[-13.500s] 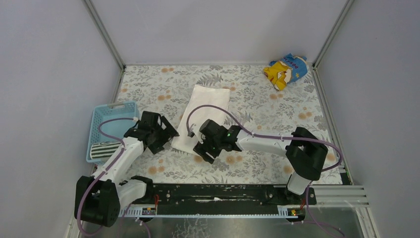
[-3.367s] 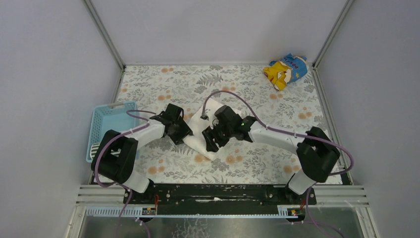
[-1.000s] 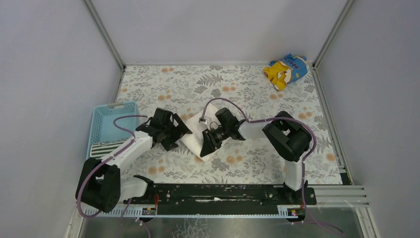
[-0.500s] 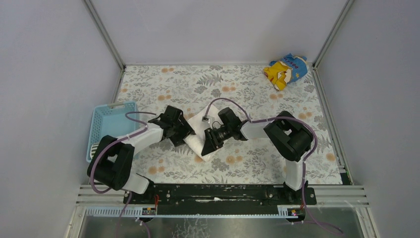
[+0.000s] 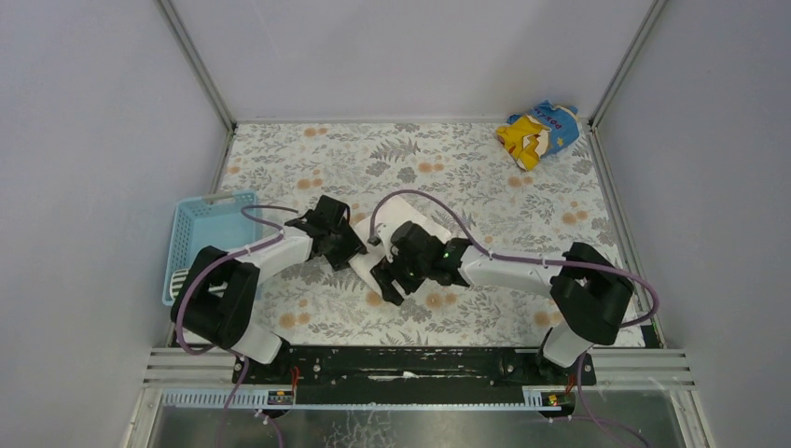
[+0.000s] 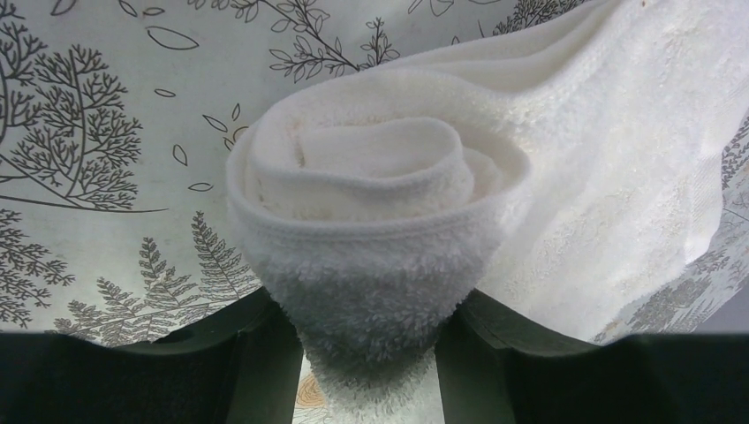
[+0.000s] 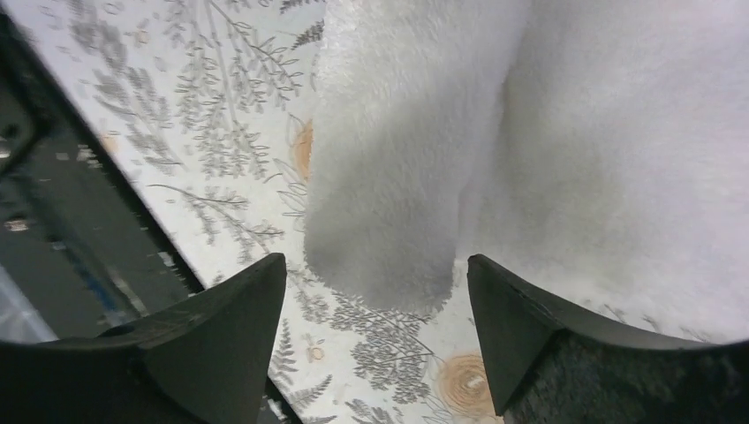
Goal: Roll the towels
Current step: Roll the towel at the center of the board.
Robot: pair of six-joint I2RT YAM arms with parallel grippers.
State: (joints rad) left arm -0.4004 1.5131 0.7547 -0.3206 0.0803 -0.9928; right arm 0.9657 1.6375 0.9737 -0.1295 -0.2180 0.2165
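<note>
The white towel (image 5: 399, 215) lies partly rolled in the middle of the table (image 5: 485, 177), between the two arms. The left gripper (image 5: 343, 247) is part open around the roll's left end. Its wrist view shows the fingers (image 6: 265, 371) beside the terry on both sides, with the spiral just ahead of them (loose cloth trails off to the right). The right gripper (image 5: 387, 278) stands wide, its fingers (image 7: 221, 344) flanking the roll's other end without touching it. The striped towel (image 5: 175, 278) peeks from the basket (image 5: 201, 224), well apart from both grippers.
</note>
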